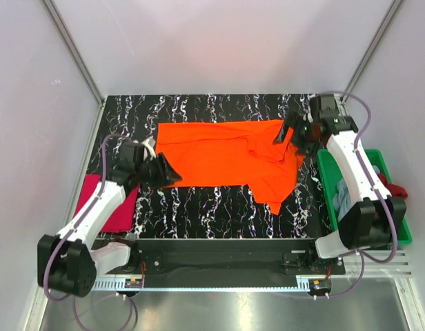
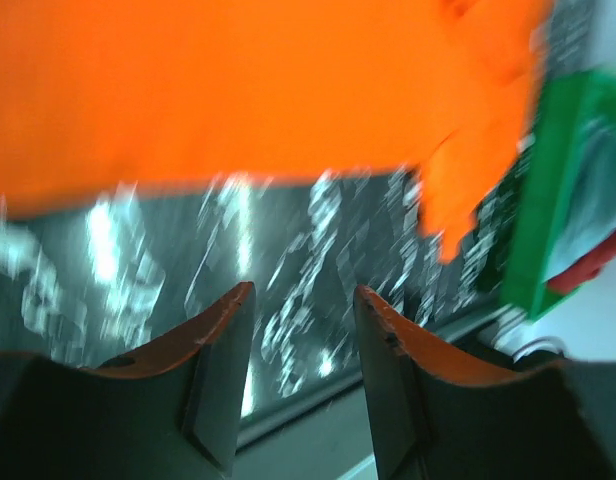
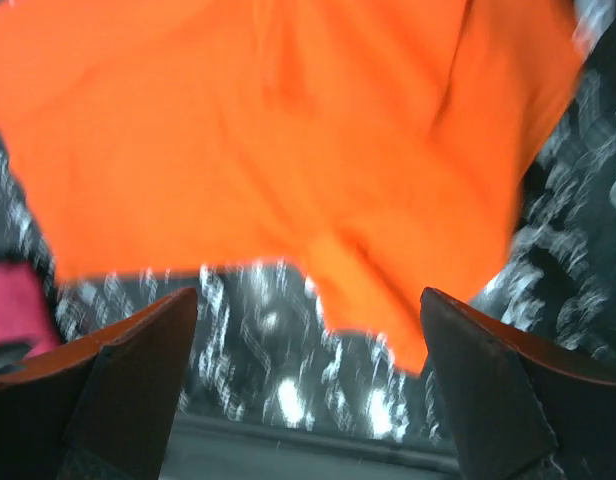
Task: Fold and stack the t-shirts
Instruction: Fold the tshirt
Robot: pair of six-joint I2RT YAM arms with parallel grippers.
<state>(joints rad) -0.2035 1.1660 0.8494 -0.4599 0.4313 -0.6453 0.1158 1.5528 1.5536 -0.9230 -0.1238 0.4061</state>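
Observation:
The bright orange t-shirt [image 1: 226, 157] lies spread on the black marbled table [image 1: 199, 207], its right side rumpled with a flap hanging toward the front. It fills the top of the left wrist view [image 2: 238, 90] and the right wrist view [image 3: 288, 130]. My left gripper [image 1: 164, 172] is open and empty at the shirt's left edge. My right gripper [image 1: 290, 133] is open and empty at the shirt's right edge. The magenta-pink shirt [image 1: 105, 203] lies folded at the left. The dark red shirt [image 1: 392, 187] and the light blue shirt [image 1: 343, 196] lie in the tray.
The green plastic tray [image 1: 331, 186] stands at the right edge of the table, also in the left wrist view [image 2: 558, 190]. Metal frame posts and white walls enclose the table. A metal rail runs along the near edge.

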